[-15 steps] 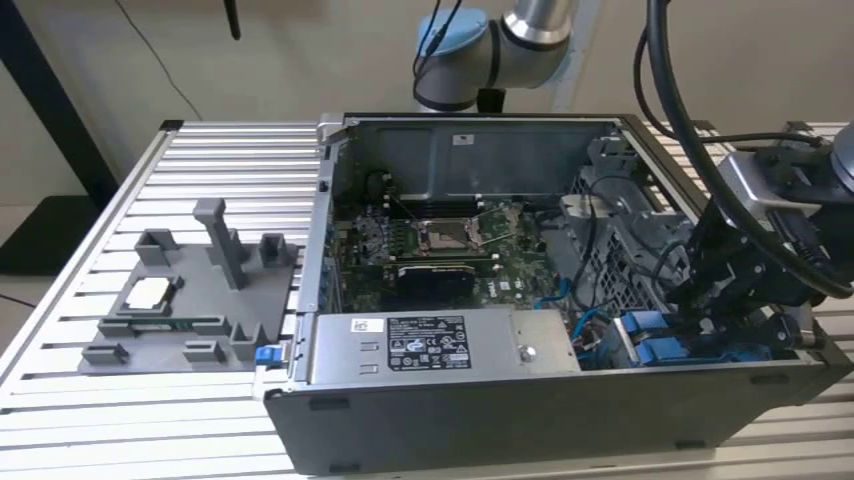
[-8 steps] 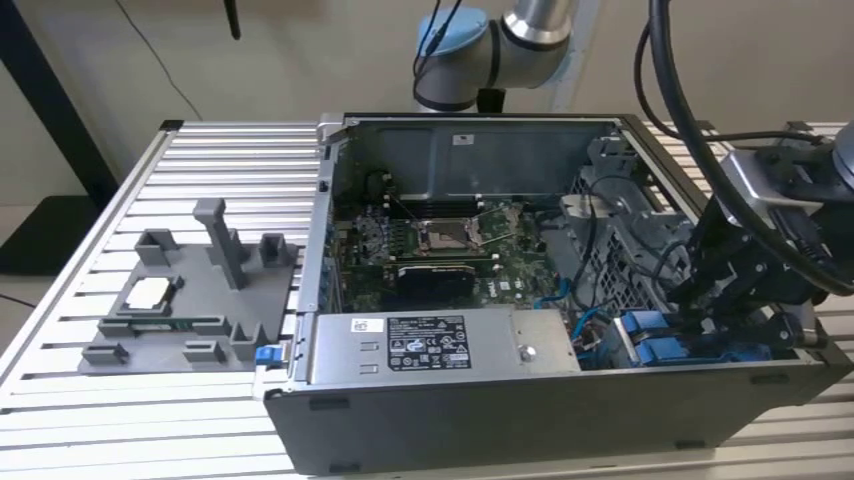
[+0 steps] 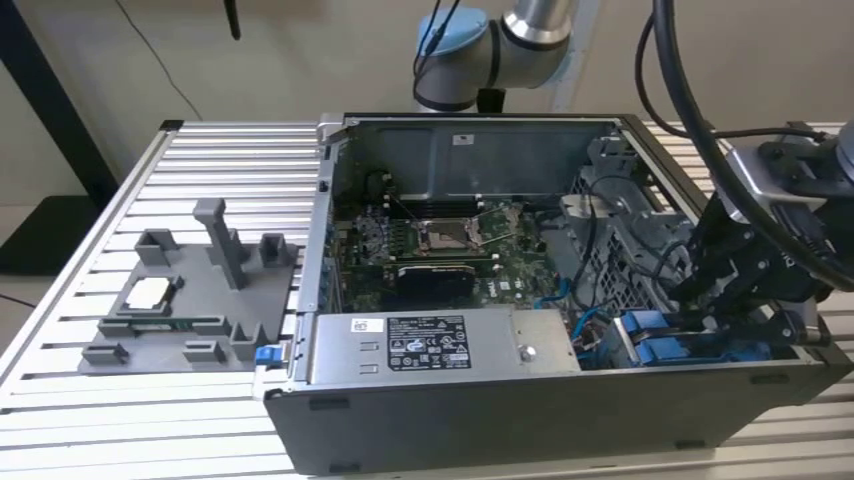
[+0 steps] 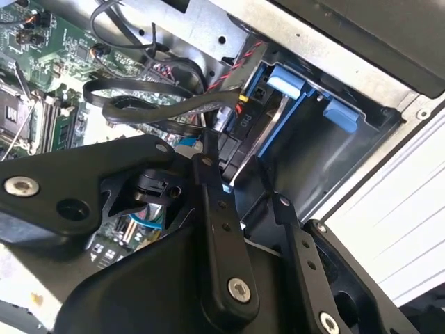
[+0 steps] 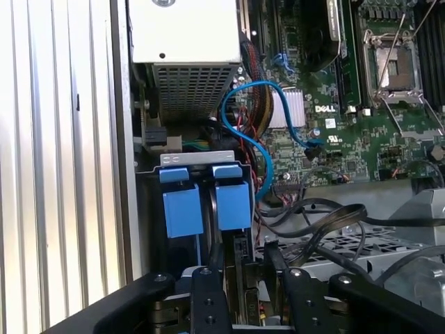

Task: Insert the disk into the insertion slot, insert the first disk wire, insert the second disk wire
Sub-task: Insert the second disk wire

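My gripper (image 5: 245, 259) hangs low in the drive cage corner of the open computer case (image 3: 534, 420), fingers (image 4: 221, 209) parted a little around what looks like a black connector; whether they grip it, I cannot tell. The disk (image 5: 233, 205) sits upright in the insertion slot (image 5: 201, 161), its blue carrier beside another.

Gripper (image 5: 243, 268) sits low in the case's corner, hemmed by black cables (image 5: 327, 216) and the drive cage (image 5: 184, 31). Blue cable (image 5: 261, 149) loops just beside the insertion slot (image 5: 205, 202) (tight quarters). Open room above the motherboard (image 3: 441, 240).
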You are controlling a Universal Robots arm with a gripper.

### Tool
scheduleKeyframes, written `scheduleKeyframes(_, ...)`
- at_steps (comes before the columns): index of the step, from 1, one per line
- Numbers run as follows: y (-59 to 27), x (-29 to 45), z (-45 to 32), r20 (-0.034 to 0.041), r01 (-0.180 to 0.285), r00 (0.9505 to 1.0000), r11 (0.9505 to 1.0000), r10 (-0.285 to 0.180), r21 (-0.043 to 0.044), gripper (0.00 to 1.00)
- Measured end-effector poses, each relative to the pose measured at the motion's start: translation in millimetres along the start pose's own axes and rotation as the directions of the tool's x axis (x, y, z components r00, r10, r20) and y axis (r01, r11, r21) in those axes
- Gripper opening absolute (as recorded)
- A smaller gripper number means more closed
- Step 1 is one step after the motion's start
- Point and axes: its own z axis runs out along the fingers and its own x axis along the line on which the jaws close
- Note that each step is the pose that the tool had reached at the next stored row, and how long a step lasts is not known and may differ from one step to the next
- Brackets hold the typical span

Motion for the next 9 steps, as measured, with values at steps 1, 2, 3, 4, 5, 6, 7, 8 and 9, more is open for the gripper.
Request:
scheduleKeyframes(1,0.0,0.0,-0.3,0.0002,0.000,1.0000,1.0000,0.000,0.0000,0.37)
scheduleKeyframes(2,0.0,-0.1,-0.6,0.0005,0.000,1.0000,1.0000,0.000,-0.0001,0.37)
scheduleKeyframes(3,0.1,-0.1,-0.8,0.0008,0.000,1.0000,1.0000,0.000,-0.0001,0.37)
scheduleKeyframes(4,0.1,-0.2,-1.0,0.0013,0.000,1.0000,1.0000,0.000,-0.0001,0.37)
scheduleKeyframes(5,0.1,-0.2,-1.1,0.0016,0.000,1.0000,1.0000,0.000,-0.0002,0.39)
scheduleKeyframes(6,0.1,-0.3,-1.1,0.0018,0.000,1.0000,1.0000,0.000,-0.0002,0.39)
scheduleKeyframes(7,0.1,-0.3,-1.2,0.0018,0.000,1.0000,1.0000,0.000,-0.0002,0.39)
scheduleKeyframes(8,0.1,-0.3,-1.3,0.0018,0.000,1.0000,1.0000,0.000,-0.0002,0.45)
scheduleKeyframes(9,0.0,-0.3,-1.5,0.0017,0.001,1.0000,1.0000,-0.001,-0.0002,0.45)
